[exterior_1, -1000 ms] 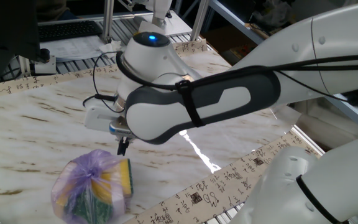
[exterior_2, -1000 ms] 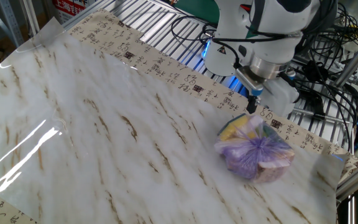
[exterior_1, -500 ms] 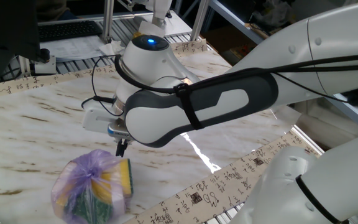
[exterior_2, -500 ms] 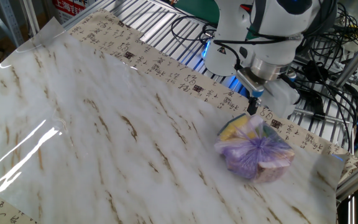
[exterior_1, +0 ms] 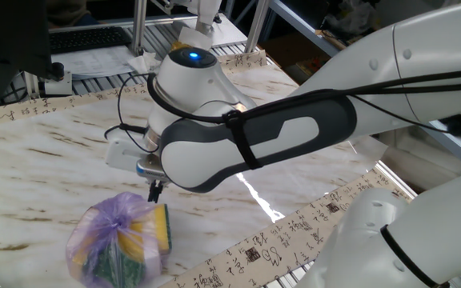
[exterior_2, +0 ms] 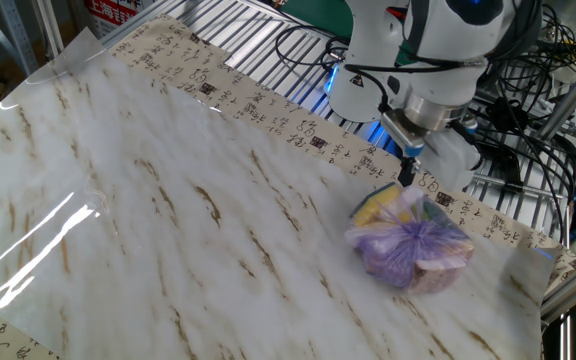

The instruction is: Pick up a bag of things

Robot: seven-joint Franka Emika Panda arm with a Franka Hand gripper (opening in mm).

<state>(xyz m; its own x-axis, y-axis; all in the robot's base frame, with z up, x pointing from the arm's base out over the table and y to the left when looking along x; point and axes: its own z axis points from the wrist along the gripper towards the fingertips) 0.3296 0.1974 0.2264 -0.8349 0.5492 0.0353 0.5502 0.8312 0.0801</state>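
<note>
The bag of things point(exterior_1: 118, 240) is a lumpy pale-purple plastic bag knotted at the top, with yellow and dark green sponges showing inside. It lies on the marble-patterned table point(exterior_1: 46, 160) near the front edge. In the other fixed view the bag point(exterior_2: 413, 245) sits at the table's right end. My gripper point(exterior_1: 155, 190) hangs just above the bag's upper right edge, beside the yellow sponge and apart from the knot. Its dark fingertips point(exterior_2: 405, 170) show as one narrow tip pressed together, holding nothing.
The arm's large white and grey links point(exterior_1: 254, 136) fill the middle of one fixed view. A patterned paper border point(exterior_2: 268, 115) runs along the table edge. A metal roller rack point(exterior_2: 238, 40) and cables point(exterior_2: 528, 60) lie behind the table.
The gripper has drifted slightly towards the bag's side, by a few pixels. The bag has not moved.
</note>
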